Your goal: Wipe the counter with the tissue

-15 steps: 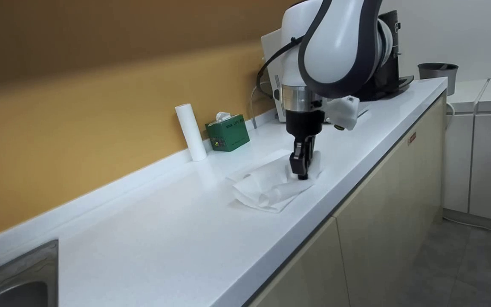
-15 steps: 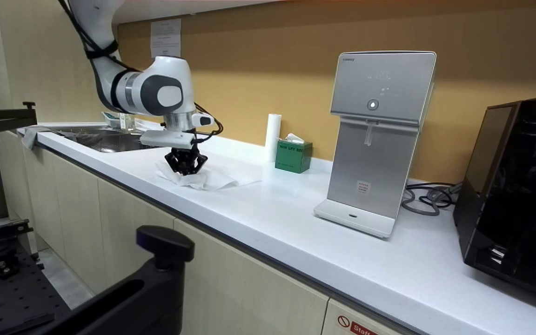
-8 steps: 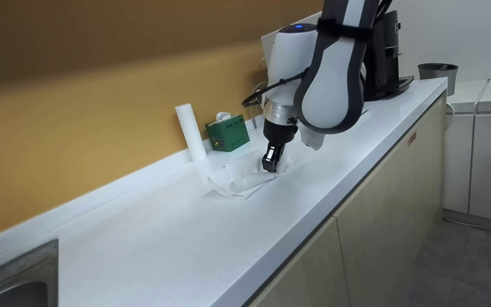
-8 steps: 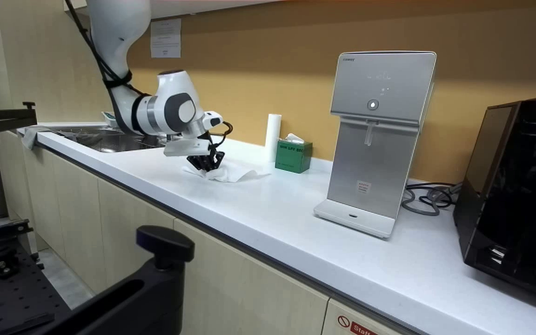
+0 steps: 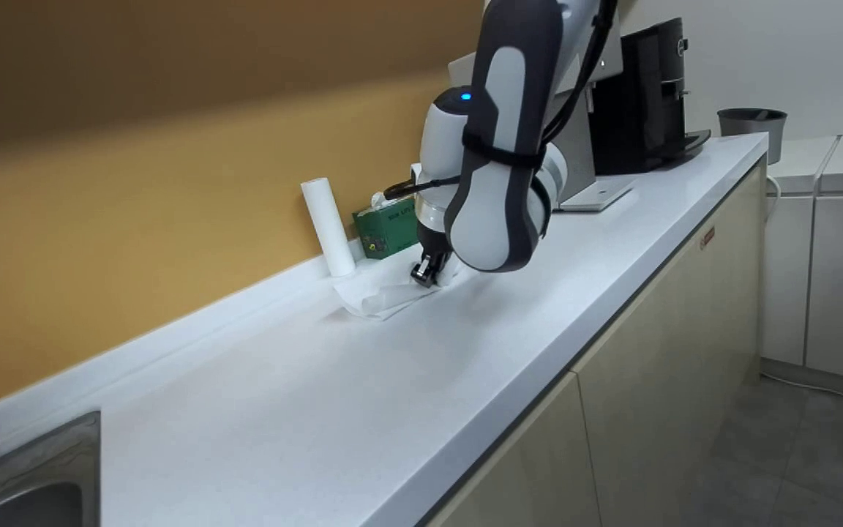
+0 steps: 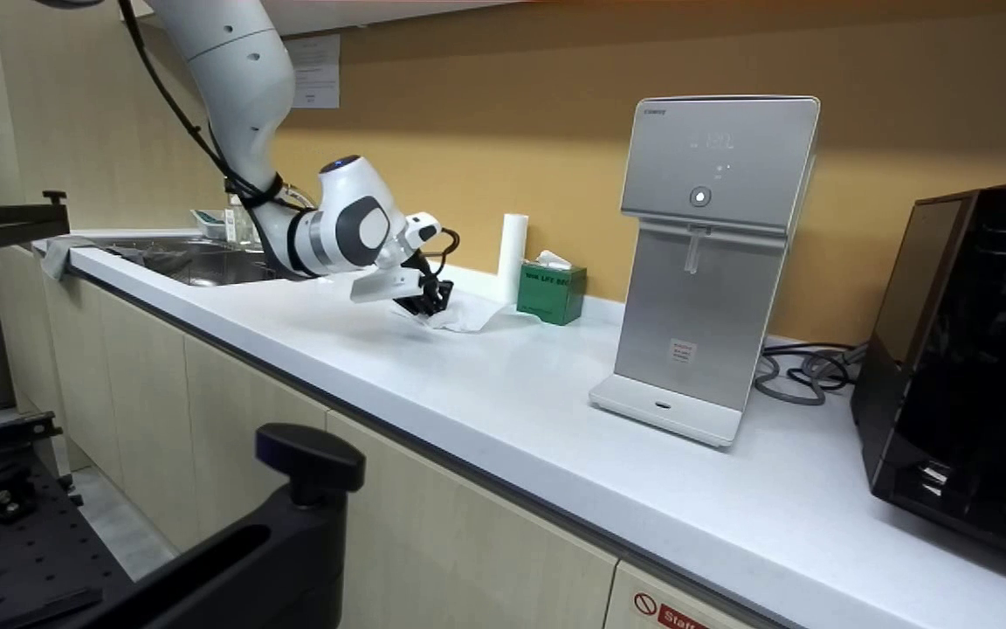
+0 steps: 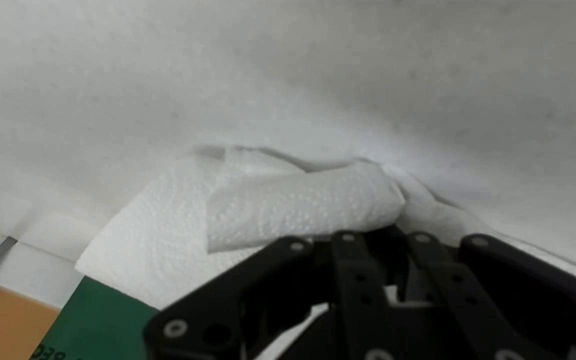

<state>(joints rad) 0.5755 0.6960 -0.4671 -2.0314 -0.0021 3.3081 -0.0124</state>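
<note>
The white tissue (image 5: 359, 294) lies crumpled on the white counter (image 5: 268, 410) near the back wall. It also shows in an exterior view (image 6: 470, 313) and fills the middle of the wrist view (image 7: 298, 207), with a folded flap toward the camera. My gripper (image 5: 425, 282) points down and tilted onto the tissue, low at the counter surface. In the wrist view my gripper (image 7: 387, 231) comes in from the bottom, with its fingers close together and tissue bunched at the tips. It is shut on the tissue. The tips themselves are partly hidden by tissue.
A green tissue box (image 6: 551, 293) stands just behind the tissue, close to the gripper. A white paper roll (image 6: 512, 253) stands beside it at the wall. A water dispenser (image 6: 704, 328) and a black appliance (image 6: 966, 376) stand along the counter. A sink (image 5: 88, 439) is at the other end.
The gripper has dragged the tissue across the counter from nearer the front edge toward the back wall and the green box. The arm has tilted and reached farther out.
</note>
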